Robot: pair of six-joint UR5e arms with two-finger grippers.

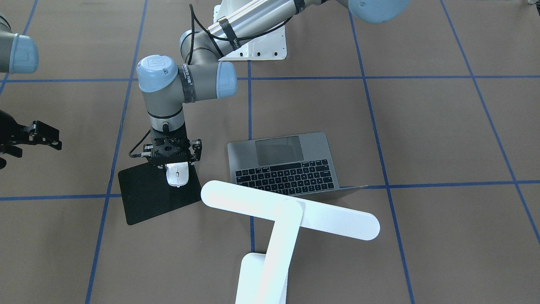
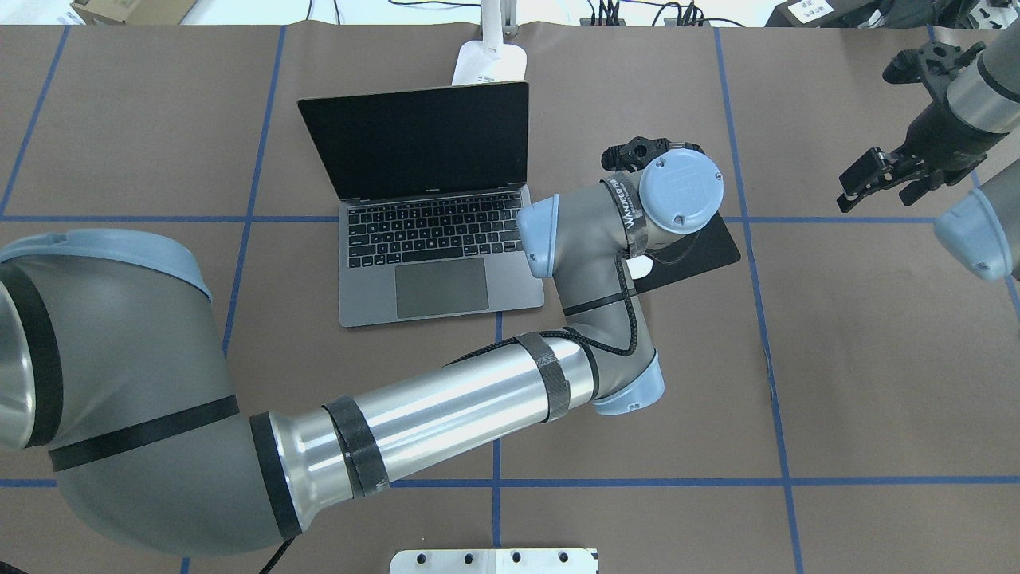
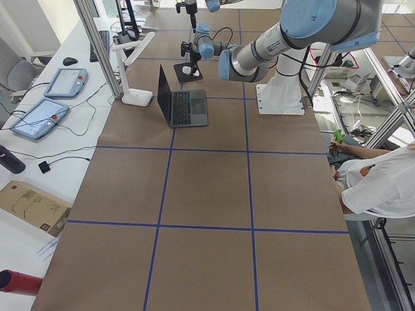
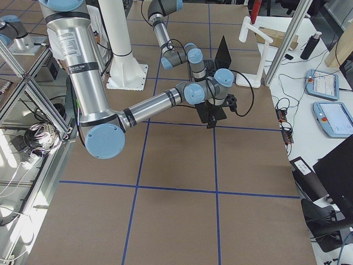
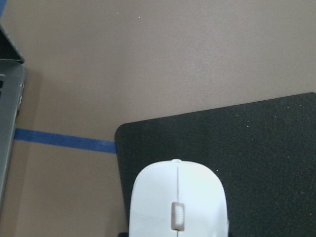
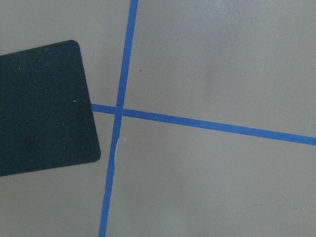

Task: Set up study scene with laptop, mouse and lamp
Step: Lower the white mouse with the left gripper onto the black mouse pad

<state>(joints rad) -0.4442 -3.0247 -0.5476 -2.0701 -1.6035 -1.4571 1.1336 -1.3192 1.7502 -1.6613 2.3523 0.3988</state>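
Observation:
The white mouse (image 1: 177, 174) is held just above a flat black pad (image 1: 147, 194), to the robot's right of the laptop. My left gripper (image 1: 174, 166) points down with its jaws at the sides of the mouse's rear, shut on it. The left wrist view shows the mouse (image 5: 177, 202) close up over the pad (image 5: 266, 148). The dark-grey laptop (image 2: 430, 247) stands open, its screen dark. The white lamp (image 1: 291, 209) stands behind it, its bar head over the screen edge. My right gripper (image 2: 880, 179) is open and empty, high at the table's right side.
My left arm crosses low over the table in front of the laptop. The white bolted pedestal (image 1: 261, 46) stands at the robot's edge. Blue tape lines cross the brown table (image 6: 212, 64). A pad corner (image 6: 44, 108) shows in the right wrist view.

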